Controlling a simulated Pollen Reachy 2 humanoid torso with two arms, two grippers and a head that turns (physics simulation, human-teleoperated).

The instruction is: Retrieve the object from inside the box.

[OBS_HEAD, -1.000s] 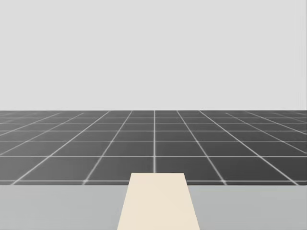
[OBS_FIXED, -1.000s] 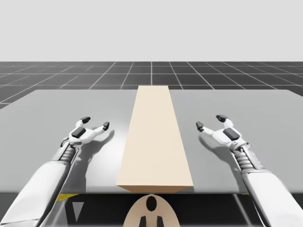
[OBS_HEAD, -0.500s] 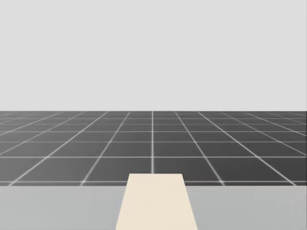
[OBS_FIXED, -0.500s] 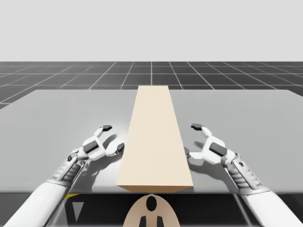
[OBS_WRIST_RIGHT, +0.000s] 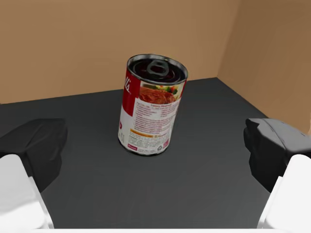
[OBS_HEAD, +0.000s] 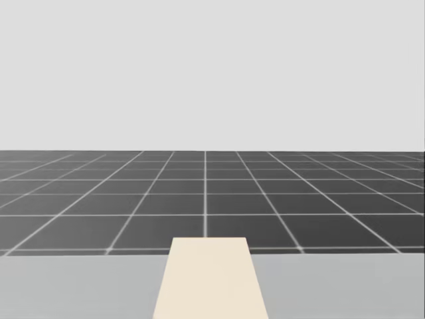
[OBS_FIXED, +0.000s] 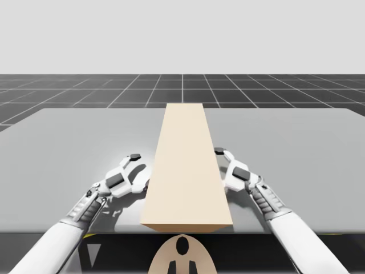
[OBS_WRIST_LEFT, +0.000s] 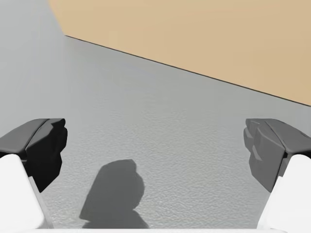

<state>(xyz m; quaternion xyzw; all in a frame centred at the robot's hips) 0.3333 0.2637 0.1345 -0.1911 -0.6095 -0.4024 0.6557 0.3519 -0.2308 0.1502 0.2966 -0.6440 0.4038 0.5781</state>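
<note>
- Since a second ago both claws have come in from out on the bench [OBS_FIXED: 74,137] to the two long sides of the box [OBS_FIXED: 185,171], and our head has turned a little, so the head view has shifted.
- Our left claw [OBS_FIXED: 138,170] lies low on the bench just beside the box's left wall. Its fingers are spread with nothing between them but grey surface, and the tan wall is ahead of them.
- The box is long, plain and tan, lying down the middle of the bench from the near edge to the far edge.
- In the right wrist view the box's inside has tan walls and a dark floor. A red and white can [OBS_WRIST_RIGHT: 150,111] stands upright on it with its ring-pull top up.
- Our right claw [OBS_FIXED: 221,166] is at the box's right wall with its fingers spread. The can stands ahead of them, untouched.
- We cannot tell whether the right claw touches the wall, and the box's edge hides its nearer finger in the high view.
- The head view cuts off the box's near part.
- The bench is flat and grey. Beyond it lie a dark gridded floor [OBS_HEAD: 199,199] and a pale blank backdrop.
</note>
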